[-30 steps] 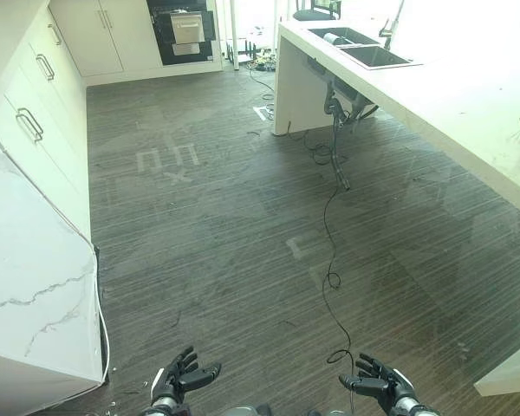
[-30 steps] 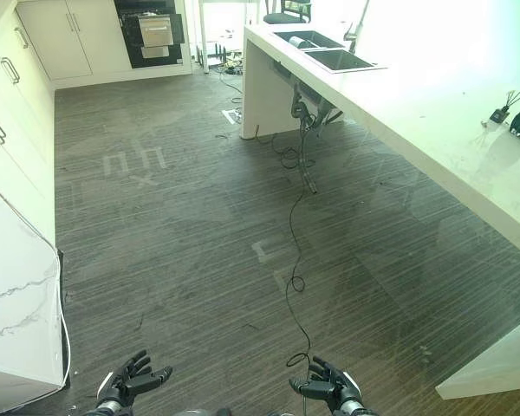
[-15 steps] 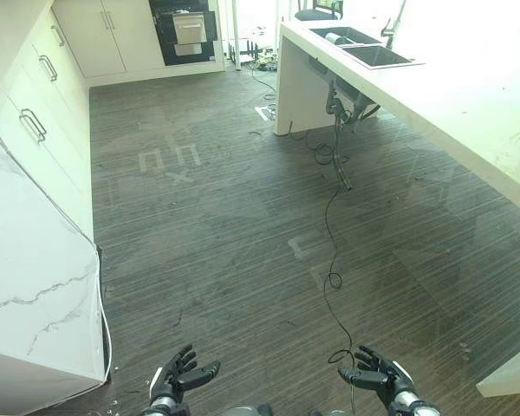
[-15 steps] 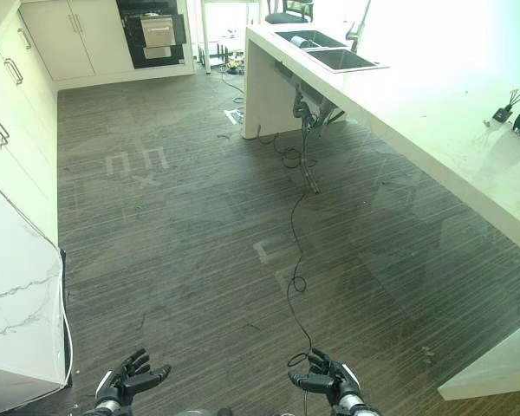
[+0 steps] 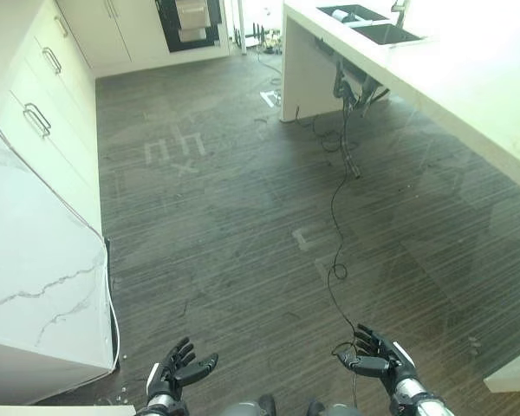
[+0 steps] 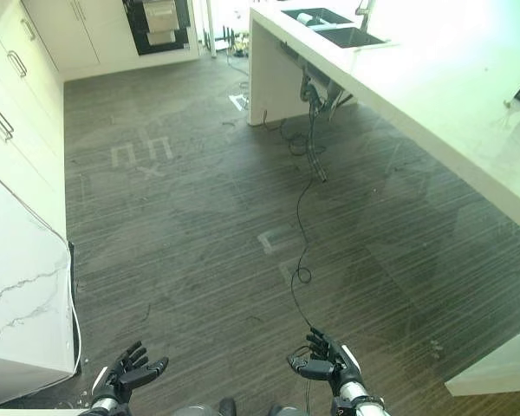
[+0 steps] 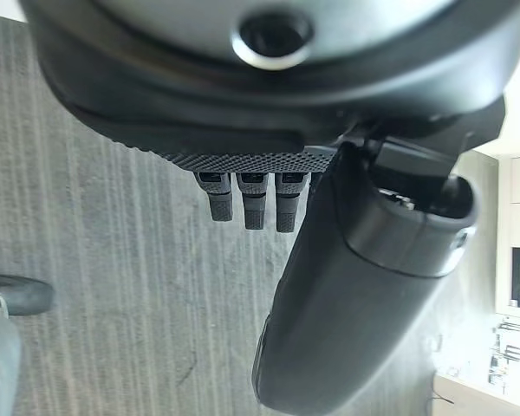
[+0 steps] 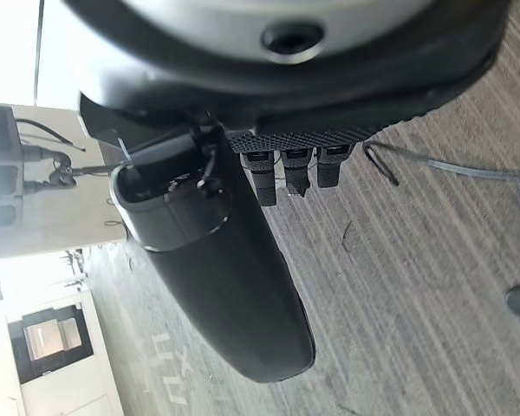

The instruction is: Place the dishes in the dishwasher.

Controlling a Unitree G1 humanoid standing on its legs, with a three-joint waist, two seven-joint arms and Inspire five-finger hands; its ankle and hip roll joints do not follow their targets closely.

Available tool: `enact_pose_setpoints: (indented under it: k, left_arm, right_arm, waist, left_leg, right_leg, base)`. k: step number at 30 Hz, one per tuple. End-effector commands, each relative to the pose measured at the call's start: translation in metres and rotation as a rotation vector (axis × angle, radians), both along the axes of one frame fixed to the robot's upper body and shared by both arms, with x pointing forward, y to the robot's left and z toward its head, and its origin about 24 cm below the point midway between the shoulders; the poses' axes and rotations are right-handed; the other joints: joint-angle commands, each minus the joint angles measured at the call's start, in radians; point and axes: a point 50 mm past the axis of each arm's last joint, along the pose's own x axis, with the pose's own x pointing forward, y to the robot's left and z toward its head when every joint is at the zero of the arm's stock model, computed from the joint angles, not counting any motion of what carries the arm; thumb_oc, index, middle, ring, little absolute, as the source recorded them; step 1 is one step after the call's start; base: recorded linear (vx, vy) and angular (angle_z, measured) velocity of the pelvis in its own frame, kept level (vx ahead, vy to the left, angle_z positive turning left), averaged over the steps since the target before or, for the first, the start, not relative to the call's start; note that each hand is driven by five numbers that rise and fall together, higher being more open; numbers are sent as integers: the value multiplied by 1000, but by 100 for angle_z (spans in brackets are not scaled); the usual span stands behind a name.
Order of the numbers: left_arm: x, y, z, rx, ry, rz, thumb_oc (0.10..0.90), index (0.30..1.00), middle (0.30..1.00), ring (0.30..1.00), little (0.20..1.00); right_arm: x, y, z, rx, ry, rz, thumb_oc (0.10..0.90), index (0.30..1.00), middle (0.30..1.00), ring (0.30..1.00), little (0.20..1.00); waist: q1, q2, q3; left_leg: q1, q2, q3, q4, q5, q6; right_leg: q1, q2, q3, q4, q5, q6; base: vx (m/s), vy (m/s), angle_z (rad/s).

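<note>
At nine o'clock a run of white cabinets with metal bar handles (image 5: 35, 117) lines the room's left side, and nearer the robot a white marble-veined counter block (image 5: 39, 295) stands on the dark striped wood-look floor (image 5: 234, 217). At seven o'clock the robot's left hand (image 5: 175, 372) hangs low over that floor, fingers spread and relaxed, thumb out, holding nothing — its own wrist view shows the straight fingers (image 7: 245, 198) over bare boards. Pale tape marks (image 5: 173, 152) lie on the floor at about eleven o'clock, and a small pale tape rectangle (image 5: 305, 237) lies near the middle. At twelve o'clock, at the far wall, the black built-in dishwasher with its pale front panel (image 6: 159, 22) sits between the cupboards, well apart from both hands. At five o'clock the right hand (image 5: 377, 357) hovers above the floor, likewise loose and empty — its wrist view shows the fingers (image 8: 296, 168) uncurled. From one to three o'clock a long white countertop (image 5: 468, 95) runs down the right side, with a dark double sink (image 6: 338, 26) set into its far end; an item lies in the far basin, too small to make out.
</note>
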Motion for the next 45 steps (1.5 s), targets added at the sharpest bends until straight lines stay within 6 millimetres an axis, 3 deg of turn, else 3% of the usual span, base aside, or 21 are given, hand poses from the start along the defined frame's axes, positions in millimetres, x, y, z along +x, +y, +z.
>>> enact_pose_setpoints:
  k: [1, 4, 6, 8, 12, 16, 17, 20, 22, 24, 25, 27, 30, 32, 35, 36, 39, 40, 42, 44, 45]
  left_arm:
    - [37, 7, 29, 25, -224, 1, 800, 900, 900, 900, 900]
    - [30, 4, 28, 23, -217, -11, 800, 900, 900, 900, 900]
    - [24, 1, 28, 42, -217, -29, 800, 900, 900, 900, 900]
    - [21, 1, 28, 37, -219, -30, 800, 900, 900, 900, 900]
    - [22, 1, 30, 67, -219, -57, 800, 900, 900, 900, 900]
    - [31, 10, 39, 91, -229, -84, 800, 900, 900, 900, 900]
    - [36, 13, 42, 100, -240, -104, 800, 900, 900, 900, 900]
    - [42, 15, 47, 111, -253, -135, 800, 900, 900, 900, 900]
    - [48, 13, 49, 118, -259, -161, 800, 900, 900, 900, 900]
    - [53, 9, 51, 121, -264, -165, 800, 900, 900, 900, 900]
    - [55, 8, 51, 120, -265, -160, 800, 900, 900, 900, 900]
    - [60, 9, 55, 110, -265, -166, 800, 900, 900, 900, 900]
    - [61, 13, 59, 115, -270, -181, 800, 900, 900, 900, 900]
    - [58, 12, 59, 112, -268, -184, 800, 900, 900, 900, 900]
    - [50, 8, 53, 108, -245, -199, 800, 900, 900, 900, 900]
    - [46, 9, 51, 109, -235, -205, 800, 900, 900, 900, 900]
    - [38, 5, 44, 86, -214, -190, 800, 900, 900, 900, 900]
    - [39, 4, 43, 81, -216, -196, 800, 900, 900, 900, 900]
    - [39, 1, 44, 80, -226, -210, 800, 900, 900, 900, 900]
    - [39, -1, 45, 81, -237, -223, 800, 900, 900, 900, 900]
    - [42, -6, 53, 82, -281, -244, 800, 900, 900, 900, 900]
  right_arm:
    - [34, -20, 42, -70, -248, 13, 800, 900, 900, 900, 900]
    - [33, -20, 44, -70, -260, 16, 800, 900, 900, 900, 900]
    - [25, -23, 46, -38, -269, 9, 800, 900, 900, 900, 900]
    - [24, -24, 48, -44, -277, 14, 800, 900, 900, 900, 900]
    - [22, -24, 52, -44, -294, 30, 800, 900, 900, 900, 900]
    - [20, -13, 51, 37, -294, 7, 800, 900, 900, 900, 900]
    - [21, -7, 50, 50, -302, 6, 800, 900, 900, 900, 900]
    - [29, 5, 52, 78, -325, 10, 800, 900, 900, 900, 900]
    - [36, 13, 56, 92, -345, 29, 800, 900, 900, 900, 900]
    - [43, 21, 58, 91, -355, 52, 800, 900, 900, 900, 900]
    - [47, 23, 59, 90, -359, 56, 800, 900, 900, 900, 900]
    - [49, 20, 62, 89, -366, 56, 800, 900, 900, 900, 900]
    - [44, 13, 63, 90, -378, 55, 800, 900, 900, 900, 900]
    - [36, 6, 64, 89, -387, 55, 800, 900, 900, 900, 900]
    - [31, 6, 64, 69, -390, 66, 800, 900, 900, 900, 900]
    - [30, 5, 63, 69, -388, 63, 800, 900, 900, 900, 900]
    - [30, 6, 65, 56, -395, 60, 800, 900, 900, 900, 900]
    - [31, 6, 67, 49, -404, 59, 800, 900, 900, 900, 900]
    - [32, 5, 71, 37, -420, 60, 800, 900, 900, 900, 900]
    - [33, 4, 74, 22, -435, 64, 800, 900, 900, 900, 900]
    - [39, -3, 90, -4, -484, 81, 800, 900, 900, 900, 900]
  waist:
    - [10, -18, 30]
    - [3, 21, 35]
    - [8, 52, 42]
    - [14, 58, 43]
    - [16, 58, 13]
    - [30, 38, -32]
    - [31, 34, -43]
    - [20, 38, -54]
    - [17, 53, -48]
    - [17, 63, -35]
    - [17, 72, -30]
    - [9, 70, -24]
    - [-7, 57, -7]
    - [-30, 29, 4]
    - [-51, 15, 8]
    - [-48, 9, 3]
    - [-53, -1, -22]
    - [-52, 10, -32]
    - [-56, -2, -38]
    - [-57, 14, -53]
    - [-60, 4, -77]
  left_leg:
    - [-40, 80, 44, 118, 19, -69]
    - [-108, 159, 62, 73, -6, -88]
    - [-204, 205, 8, 73, 39, -119]
    - [-219, 207, -2, 73, 55, -123]
    - [-212, 216, 23, 73, -9, -102]
    - [-191, 180, 3, 73, -50, -59]
    - [-183, 163, -9, 73, -60, -41]
    - [-150, 119, -46, 73, -88, 5]
    - [-114, 84, -58, 73, -116, 38]
    - [-70, 64, -52, 73, -146, 42]
    - [-75, 74, -49, 73, -129, 39]
    - [-59, 80, -34, 73, -131, 24]
    - [-27, 83, -3, 73, -153, 16]
    - [5, 51, 14, 73, -185, 22]
    - [63, 7, -5, 73, -235, 45]
    - [74, -1, -15, 73, -247, 54]
    - [121, 3, -8, 73, -273, 54]
    - [154, 20, -18, 73, -303, 51]
    - [168, 12, -8, 73, -290, 47]
    - [197, 33, -13, 73, -312, 37]
    - [222, 41, 22, 73, -244, 9]
  right_leg:
    - [40, -27, 20, -38, -6, 42]
    - [56, 15, 17, -38, -25, 54]
    - [88, 59, 36, -38, -57, 50]
    - [106, 66, 44, -38, -72, 47]
    - [151, 41, 40, -38, -101, 67]
    - [197, -3, 32, -38, -101, 115]
    - [206, -18, 24, -38, -78, 132]
    - [225, -31, 11, -38, 121, 179]
    - [117, -63, 17, 270, 212, 182]
    - [-5, -94, 24, 399, 200, 161]
    - [-25, -74, -6, 355, 177, 134]
    - [-18, -12, -75, 109, 145, 121]
    - [-46, -31, -102, -38, 182, 129]
    - [-176, -90, -53, -38, 204, 160]
    - [-301, -138, -2, -38, 234, 187]
    - [-290, -132, 6, -38, 215, 190]
    - [-254, -127, -13, -38, 245, 187]
    - [-226, -110, -18, -38, 232, 195]
    - [-220, -120, -32, -38, 244, 176]
    - [-198, -94, -31, -38, 214, 180]
    - [-180, -90, -37, -38, 189, 142]
  base:
    - [94, 12, 13]
    - [182, 124, 8]
    - [280, 167, 2]
    - [238, 166, -9]
    - [316, 254, -37]
    - [287, 199, -18]
    - [265, 219, 14]
    - [267, 266, 21]
    - [247, 326, 24]
    - [183, 216, 6]
    - [125, 57, 3]
    - [210, -83, 19]
    - [182, -108, 9]
    - [332, -206, 27]
    - [488, -276, -17]
    - [507, -336, 5]
    - [507, -352, 11]
    - [350, -258, 18]
    - [262, -232, 17]
    - [407, -298, 18]
    - [519, -463, -19]
